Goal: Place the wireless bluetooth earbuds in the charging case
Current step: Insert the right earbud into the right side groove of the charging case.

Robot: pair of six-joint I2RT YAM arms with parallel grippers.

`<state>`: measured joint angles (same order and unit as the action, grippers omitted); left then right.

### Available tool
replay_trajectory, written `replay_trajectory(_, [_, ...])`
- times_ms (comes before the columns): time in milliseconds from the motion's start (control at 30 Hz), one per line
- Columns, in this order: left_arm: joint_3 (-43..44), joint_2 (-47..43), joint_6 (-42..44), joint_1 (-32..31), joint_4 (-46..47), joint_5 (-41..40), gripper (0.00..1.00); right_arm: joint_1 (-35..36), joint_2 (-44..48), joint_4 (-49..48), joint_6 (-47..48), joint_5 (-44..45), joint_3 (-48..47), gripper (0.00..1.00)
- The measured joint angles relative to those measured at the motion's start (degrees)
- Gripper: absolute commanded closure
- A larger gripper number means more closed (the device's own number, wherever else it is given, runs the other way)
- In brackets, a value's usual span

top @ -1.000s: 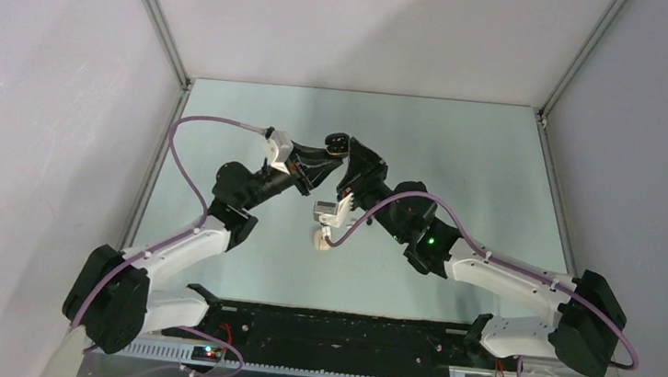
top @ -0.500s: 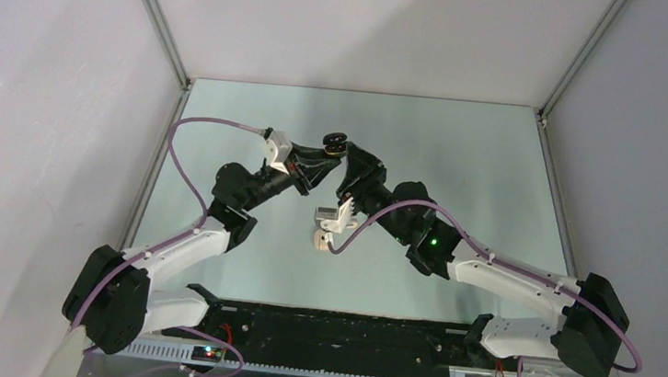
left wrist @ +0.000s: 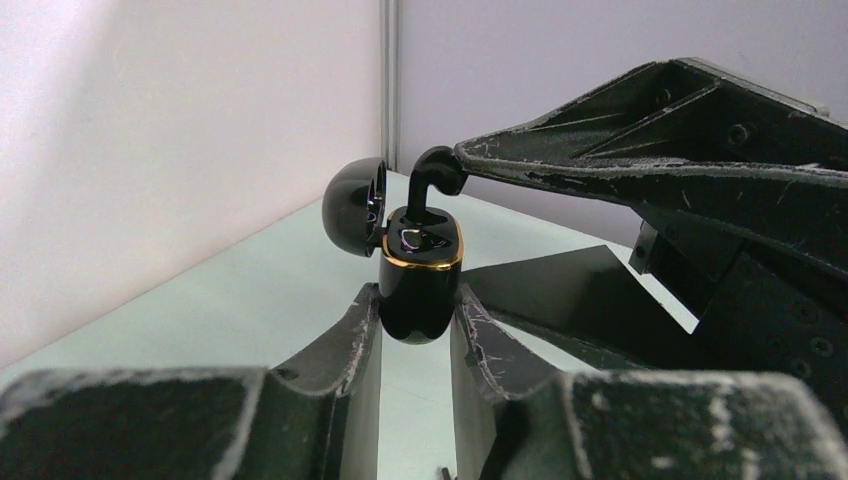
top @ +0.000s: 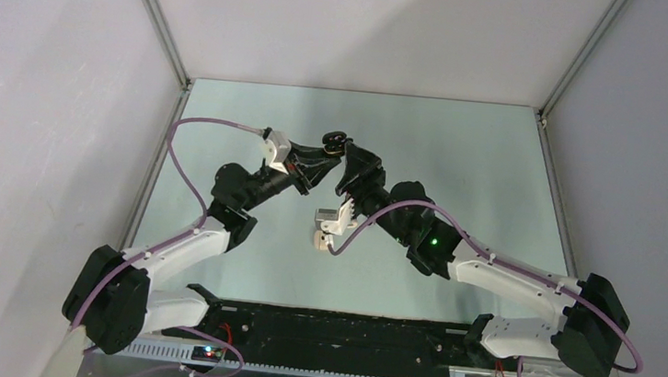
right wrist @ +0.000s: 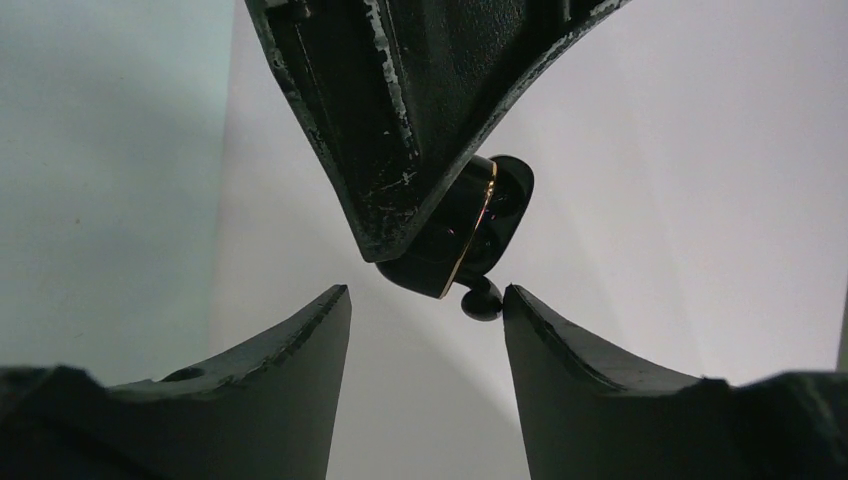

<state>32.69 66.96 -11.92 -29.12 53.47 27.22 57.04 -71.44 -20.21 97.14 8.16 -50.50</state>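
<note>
My left gripper (left wrist: pixel 418 300) is shut on a glossy black charging case (left wrist: pixel 420 285) with a gold rim, held upright above the table with its lid (left wrist: pixel 355 205) open to the left. A black earbud (left wrist: pixel 432 185) stands partly in the case's socket, its upper end against one fingertip of my right gripper. In the right wrist view the case (right wrist: pixel 470 235) and the earbud (right wrist: pixel 482 300) sit just past my right gripper (right wrist: pixel 425 300). Its jaws stand wide apart, and the earbud touches only the right finger. In the top view both grippers meet at the case (top: pixel 335 140).
A cream-white pebble-like case (top: pixel 318 240) lies on the pale green table (top: pixel 463 155) under my right wrist. Grey walls enclose the table on three sides. No other earbuds show.
My right arm has shifted slightly down over the last second. The left arm and the case have barely moved.
</note>
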Motion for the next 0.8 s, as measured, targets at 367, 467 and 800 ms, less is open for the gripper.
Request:
replay_trajectory(367, [0.0, 0.2, 0.4, 0.0, 1.0, 0.5, 1.0, 0.0, 9.7, 20.2, -16.6, -8.2, -6.5, 0.05])
replay_trajectory(467, [0.0, 0.4, 0.4, 0.0, 1.5, 1.7, 1.0, -0.2, 13.2, 27.3, -24.1, -11.3, -10.8, 0.03])
replay_trajectory(800, [0.0, 1.6, 0.3, 0.7, 3.2, 10.3, 1.0, -17.3, -3.0, 58.5, -61.5, -27.1, -51.3, 0.09])
